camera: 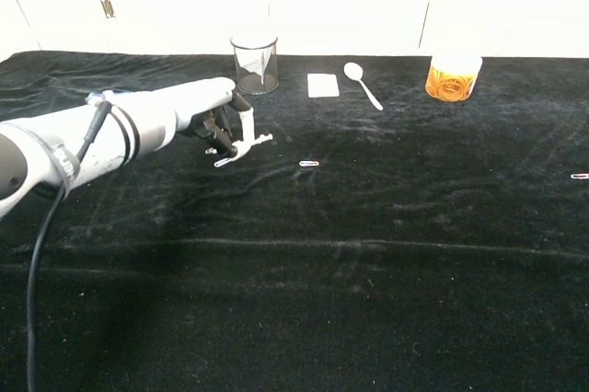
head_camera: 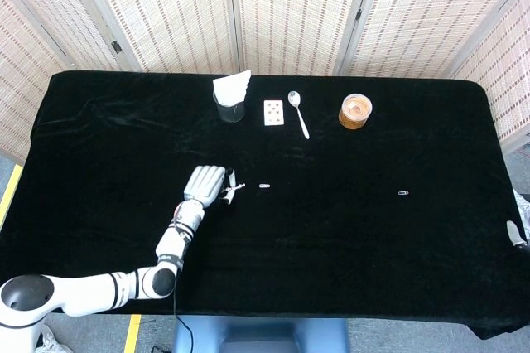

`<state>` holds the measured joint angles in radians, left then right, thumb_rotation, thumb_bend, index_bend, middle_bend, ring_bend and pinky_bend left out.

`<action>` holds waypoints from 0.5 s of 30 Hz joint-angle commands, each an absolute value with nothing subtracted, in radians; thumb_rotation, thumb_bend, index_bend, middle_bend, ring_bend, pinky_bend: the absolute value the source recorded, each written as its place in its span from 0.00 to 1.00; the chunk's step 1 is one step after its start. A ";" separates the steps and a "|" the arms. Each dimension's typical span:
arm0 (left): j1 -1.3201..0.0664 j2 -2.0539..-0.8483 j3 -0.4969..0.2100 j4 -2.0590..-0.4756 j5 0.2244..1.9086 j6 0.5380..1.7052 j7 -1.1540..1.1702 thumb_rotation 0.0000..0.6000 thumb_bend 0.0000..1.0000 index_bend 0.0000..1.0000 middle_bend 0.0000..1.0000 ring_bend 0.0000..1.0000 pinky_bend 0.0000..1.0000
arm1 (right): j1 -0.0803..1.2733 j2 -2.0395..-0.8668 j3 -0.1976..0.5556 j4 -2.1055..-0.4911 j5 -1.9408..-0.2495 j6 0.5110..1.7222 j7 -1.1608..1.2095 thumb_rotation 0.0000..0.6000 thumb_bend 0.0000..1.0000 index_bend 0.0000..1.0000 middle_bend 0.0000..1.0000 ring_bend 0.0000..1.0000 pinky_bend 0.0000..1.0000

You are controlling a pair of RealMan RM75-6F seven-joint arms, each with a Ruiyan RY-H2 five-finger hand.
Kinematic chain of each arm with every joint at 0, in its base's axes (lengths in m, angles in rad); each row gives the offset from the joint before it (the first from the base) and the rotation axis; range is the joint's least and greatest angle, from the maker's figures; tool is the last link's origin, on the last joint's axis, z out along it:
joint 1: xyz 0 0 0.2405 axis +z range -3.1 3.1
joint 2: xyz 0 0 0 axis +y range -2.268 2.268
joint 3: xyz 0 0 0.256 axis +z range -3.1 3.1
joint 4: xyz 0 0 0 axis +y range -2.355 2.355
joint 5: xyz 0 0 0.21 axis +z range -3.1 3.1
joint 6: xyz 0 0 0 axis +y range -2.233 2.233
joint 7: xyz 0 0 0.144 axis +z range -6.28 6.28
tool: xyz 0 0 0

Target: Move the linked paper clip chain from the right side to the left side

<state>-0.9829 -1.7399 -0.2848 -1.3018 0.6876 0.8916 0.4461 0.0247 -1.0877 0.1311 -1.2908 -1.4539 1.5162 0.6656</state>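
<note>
A small paper clip piece [head_camera: 264,186] lies on the black cloth near the table's middle, also seen in the chest view [camera: 308,164]. A second clip piece [head_camera: 402,193] lies far to the right [camera: 579,176]. I cannot tell which one is linked. My left hand [head_camera: 207,186] hovers just left of the middle clip, raised off the cloth [camera: 228,134]. Its fingers are nearly closed and I see a small white piece held in them. Only a sliver of my right hand [head_camera: 514,234] shows at the right edge of the head view.
Along the back stand a black mesh cup with white paper [head_camera: 230,100], a playing card [head_camera: 273,112], a white spoon [head_camera: 297,113] and a tub of orange rubber bands [head_camera: 355,111]. Black cloth [head_camera: 331,237] covers the whole table.
</note>
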 commanded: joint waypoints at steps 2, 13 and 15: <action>-1.003 -1.766 -0.303 -1.194 0.747 0.812 0.360 1.00 0.68 0.80 1.00 1.00 1.00 | 0.027 -1.089 0.133 -1.293 -1.446 1.505 0.659 1.00 0.41 0.01 0.00 0.00 0.00; -1.007 -1.830 -0.305 -0.972 0.902 0.707 0.139 1.00 0.68 0.80 1.00 1.00 1.00 | 0.034 -1.092 0.143 -1.288 -1.421 1.477 0.650 1.00 0.41 0.01 0.00 0.00 0.00; -1.001 -1.839 -0.302 -0.951 0.924 0.700 0.108 1.00 0.68 0.80 1.00 1.00 1.00 | 0.035 -1.093 0.142 -1.288 -1.421 1.475 0.647 1.00 0.41 0.01 0.00 0.00 0.00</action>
<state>-1.0057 -1.8264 -0.3043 -0.9679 0.9063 0.7127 0.1306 0.0346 -1.0932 0.1424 -1.2878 -1.4212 1.4753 0.6473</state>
